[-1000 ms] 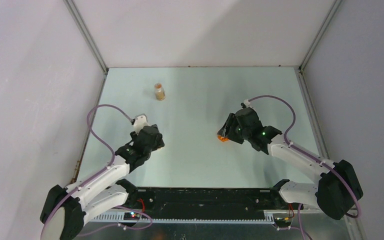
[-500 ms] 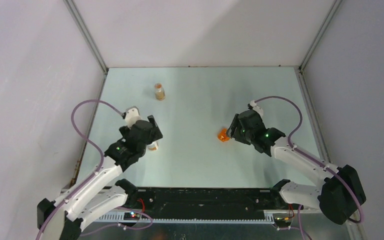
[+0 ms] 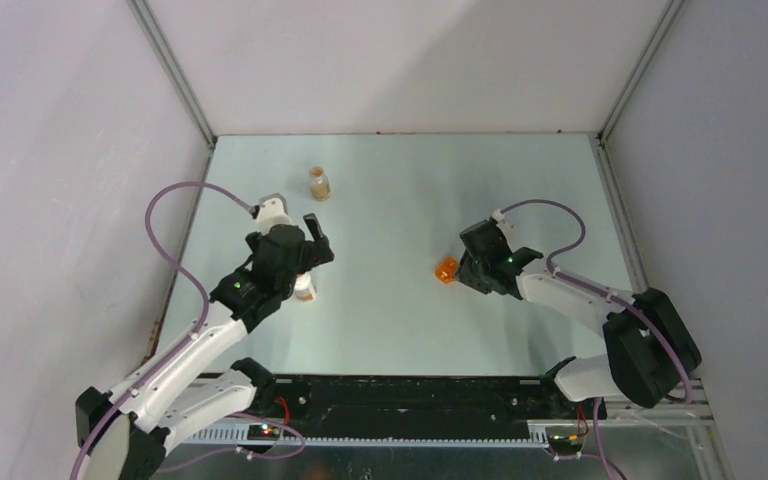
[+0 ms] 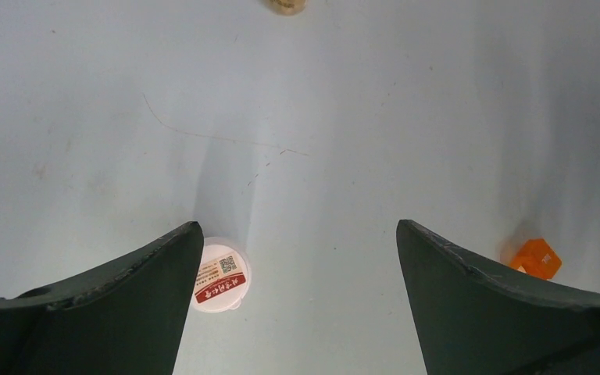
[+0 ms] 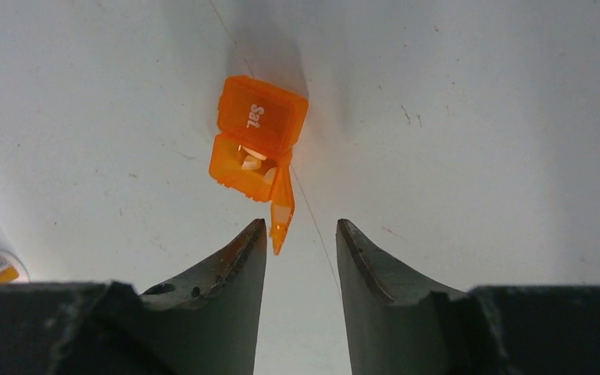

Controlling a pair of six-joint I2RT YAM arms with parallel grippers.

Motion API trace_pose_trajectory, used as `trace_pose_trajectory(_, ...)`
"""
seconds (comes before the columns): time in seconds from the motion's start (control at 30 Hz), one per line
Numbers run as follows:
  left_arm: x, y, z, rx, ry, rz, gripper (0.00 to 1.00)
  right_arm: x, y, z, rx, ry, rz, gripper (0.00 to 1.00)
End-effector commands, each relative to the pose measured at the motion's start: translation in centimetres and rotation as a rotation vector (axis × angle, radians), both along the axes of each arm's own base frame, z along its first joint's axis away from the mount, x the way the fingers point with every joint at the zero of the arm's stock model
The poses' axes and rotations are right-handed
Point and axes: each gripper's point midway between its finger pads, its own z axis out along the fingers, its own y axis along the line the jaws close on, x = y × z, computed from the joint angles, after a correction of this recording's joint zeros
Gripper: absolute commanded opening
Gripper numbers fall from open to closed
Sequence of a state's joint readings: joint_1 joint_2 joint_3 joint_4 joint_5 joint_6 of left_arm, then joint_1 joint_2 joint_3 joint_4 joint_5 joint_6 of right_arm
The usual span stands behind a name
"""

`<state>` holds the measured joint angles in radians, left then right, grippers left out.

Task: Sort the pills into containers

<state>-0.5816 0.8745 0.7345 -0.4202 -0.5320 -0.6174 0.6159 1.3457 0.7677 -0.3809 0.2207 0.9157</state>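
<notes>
Seems to be filling pillbox (image 5: 258,144), open on tabletop (image 3: 390,330), pills (image 5: 251,162) inside. Right end effector (image 5: 301,230) just beside pillbox, slightly open, empty; left end effector (image 4: 297,234) well left of it, wide open, empty. Probably calls for shutting lid next.

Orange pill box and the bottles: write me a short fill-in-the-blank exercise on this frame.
1. The lid of the orange pill box bears the word ____.
2. The pills inside it are ____ in colour.
3. The left gripper holds nothing; its jaws stand wide ____.
4. The white bottle with the red label stands nearer the ____ arm.
Missing words: Sat; white; open; left.
</notes>
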Motion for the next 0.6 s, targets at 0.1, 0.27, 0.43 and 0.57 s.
trace_pose_trajectory(0.1, 1.0, -0.5, 2.1, -0.031, -0.083, -0.003, 0.99, 1.9, 0.9, -0.1, 0.021, 0.008, -0.066, 0.37)
trace_pose_trajectory(0.27, 0.9, 0.0, 2.7, -0.03, -0.114, 0.013, 0.99, 2.1, 1.1, -0.1, 0.026, 0.003, -0.064, 0.31)
trace_pose_trajectory(0.43, 0.4, 0.5, 3.3, -0.016, -0.127, 0.005, 1.0, 2.1, 1.5, -0.2, 0.033, 0.019, -0.045, 0.2)
trace_pose_trajectory(0.57, 0.0, 0.5, 3.5, -0.038, -0.135, 0.0, 0.99, 2.1, 1.6, -0.2, 0.039, 0.02, -0.029, 0.13)
